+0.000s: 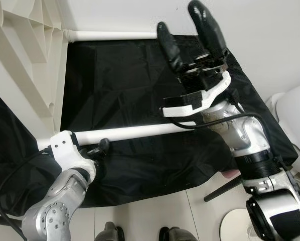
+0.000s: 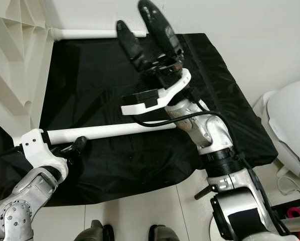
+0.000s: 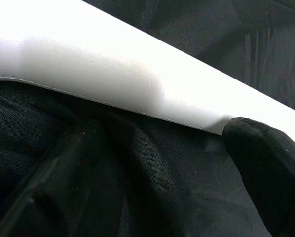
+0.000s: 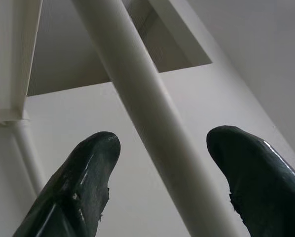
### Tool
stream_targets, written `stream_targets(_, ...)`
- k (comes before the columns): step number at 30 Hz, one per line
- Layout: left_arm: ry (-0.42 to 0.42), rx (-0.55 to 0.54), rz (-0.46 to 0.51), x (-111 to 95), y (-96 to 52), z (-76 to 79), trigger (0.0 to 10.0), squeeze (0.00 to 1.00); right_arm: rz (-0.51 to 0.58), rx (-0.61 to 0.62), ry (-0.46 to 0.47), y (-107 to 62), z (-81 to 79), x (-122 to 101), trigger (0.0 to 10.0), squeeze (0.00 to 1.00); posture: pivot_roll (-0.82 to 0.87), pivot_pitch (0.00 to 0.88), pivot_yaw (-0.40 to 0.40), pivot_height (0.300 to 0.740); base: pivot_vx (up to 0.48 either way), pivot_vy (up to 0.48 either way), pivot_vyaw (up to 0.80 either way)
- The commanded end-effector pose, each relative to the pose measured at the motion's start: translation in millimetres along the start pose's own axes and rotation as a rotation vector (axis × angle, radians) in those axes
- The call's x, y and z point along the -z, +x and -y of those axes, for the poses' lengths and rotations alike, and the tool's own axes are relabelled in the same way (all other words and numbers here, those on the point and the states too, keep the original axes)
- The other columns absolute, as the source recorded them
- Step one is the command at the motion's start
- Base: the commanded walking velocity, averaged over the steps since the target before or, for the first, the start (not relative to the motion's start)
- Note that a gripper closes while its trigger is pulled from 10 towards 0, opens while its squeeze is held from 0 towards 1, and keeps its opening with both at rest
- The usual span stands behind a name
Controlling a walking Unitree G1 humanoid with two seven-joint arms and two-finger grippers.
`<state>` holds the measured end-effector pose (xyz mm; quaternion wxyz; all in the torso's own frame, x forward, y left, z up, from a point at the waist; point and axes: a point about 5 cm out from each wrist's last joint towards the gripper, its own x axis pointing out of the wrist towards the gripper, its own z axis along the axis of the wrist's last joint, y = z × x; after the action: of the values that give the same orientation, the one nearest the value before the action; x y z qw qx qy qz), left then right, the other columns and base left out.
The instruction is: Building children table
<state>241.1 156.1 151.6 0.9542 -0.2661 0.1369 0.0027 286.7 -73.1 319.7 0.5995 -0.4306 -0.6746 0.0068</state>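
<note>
1. At your far left, the white ribbed tabletop panel (image 1: 19, 55) stands on edge beside the black cloth (image 1: 120, 70) spread over a table.
2. Your left hand (image 1: 97, 149) sits low at the near end of a white table leg (image 1: 125, 132) lying across the cloth; one black finger (image 3: 266, 163) touches the tube's edge, the other rests apart on the cloth, so the fingers are spread and grip nothing.
3. A second white leg (image 1: 110, 35) lies along the wall at the cloth's far edge.
4. Your right hand (image 1: 187, 30) is raised above the cloth, fingers spread wide, holding nothing.
5. A white rounded object (image 2: 290, 125) sits at far right.
</note>
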Motion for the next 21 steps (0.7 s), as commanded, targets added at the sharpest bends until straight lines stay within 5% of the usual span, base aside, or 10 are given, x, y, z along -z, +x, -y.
stream_targets(1, -0.067, 0.057, -0.046, 11, 5.3, 16.1, 10.0, 0.0, 0.015, -0.023, 0.041, 8.2, -0.4, -1, 10.0, 0.0, -0.08, 0.143, 0.023, 0.74, 0.0, 0.0, 0.0)
stream_targets(4, -0.069, 0.061, -0.05, 12, 7.0, 17.3, 10.0, 0.0, 0.008, -0.059, 0.091, 24.7, 1.2, 0, 10.0, 0.0, -0.09, 0.144, 0.023, 0.74, 0.0, 0.0, 0.0)
stream_targets(21, -0.077, 0.069, -0.06, 15, 7.9, 21.2, 10.0, 0.0, -0.031, -0.157, 0.163, 61.0, 2.2, 0, 10.0, 0.0, -0.1, 0.156, 0.022, 0.74, 0.0, 0.0, 0.0)
